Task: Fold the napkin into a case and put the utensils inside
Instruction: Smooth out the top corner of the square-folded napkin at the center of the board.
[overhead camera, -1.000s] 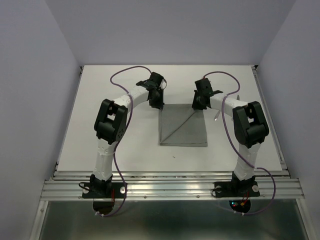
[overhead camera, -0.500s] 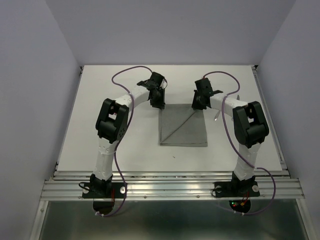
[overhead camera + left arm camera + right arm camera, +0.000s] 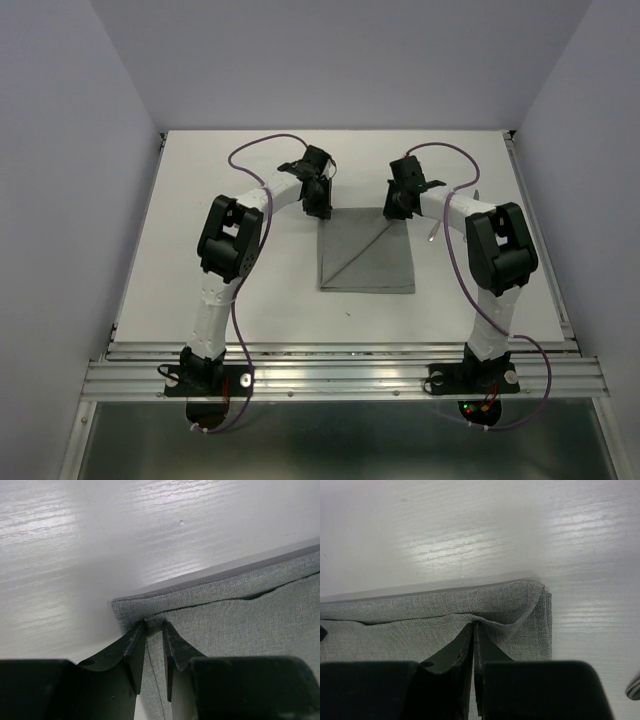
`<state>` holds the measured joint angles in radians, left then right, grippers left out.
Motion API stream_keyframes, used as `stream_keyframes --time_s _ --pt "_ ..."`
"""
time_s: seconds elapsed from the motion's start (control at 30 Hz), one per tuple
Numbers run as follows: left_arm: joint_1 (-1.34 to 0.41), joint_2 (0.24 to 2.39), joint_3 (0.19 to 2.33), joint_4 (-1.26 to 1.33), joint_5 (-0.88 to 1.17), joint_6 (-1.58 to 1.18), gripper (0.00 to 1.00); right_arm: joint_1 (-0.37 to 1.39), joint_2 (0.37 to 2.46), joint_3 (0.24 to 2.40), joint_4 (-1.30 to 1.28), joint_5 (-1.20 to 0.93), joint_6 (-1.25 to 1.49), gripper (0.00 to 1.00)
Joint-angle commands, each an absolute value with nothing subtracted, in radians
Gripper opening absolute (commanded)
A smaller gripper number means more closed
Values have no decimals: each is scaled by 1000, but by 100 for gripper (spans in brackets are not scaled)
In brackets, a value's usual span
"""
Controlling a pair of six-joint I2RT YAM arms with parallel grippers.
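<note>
Grey cloth, the napkin (image 3: 367,262), is lying flat mid-bench (image 3: 200,270), looking only partly folded, with no pocket formed yet. At its far corners the left gripper (image 3: 154,626) is still part open and the right gripper (image 3: 473,626) is pinching a cloth layer. A silver utensil (image 3: 432,236) is lying outside, toward the right edge. No writing is showing.

Bright, even light; sheen on table (image 3: 75,525) in wrist views; soft shadows.
</note>
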<state>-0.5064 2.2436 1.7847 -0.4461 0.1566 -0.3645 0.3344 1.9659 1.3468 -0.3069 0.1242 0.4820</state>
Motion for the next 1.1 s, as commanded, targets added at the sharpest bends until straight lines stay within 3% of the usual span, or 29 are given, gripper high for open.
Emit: stream_keyframes --time_s 0.0,0.87,0.97,1.07 --pt "-502 2233 1830 -456 158 -353 31 330 1953 1388 -295 123 480 9" --pt "-505 2250 1810 -460 158 -348 37 330 1945 1394 -295 112 482 9" --pt "-505 2255 1809 -462 161 -347 34 330 1944 1394 -295 113 482 8" --pt "-506 2253 1809 -465 152 -353 21 330 1941 1391 -296 112 483 8"
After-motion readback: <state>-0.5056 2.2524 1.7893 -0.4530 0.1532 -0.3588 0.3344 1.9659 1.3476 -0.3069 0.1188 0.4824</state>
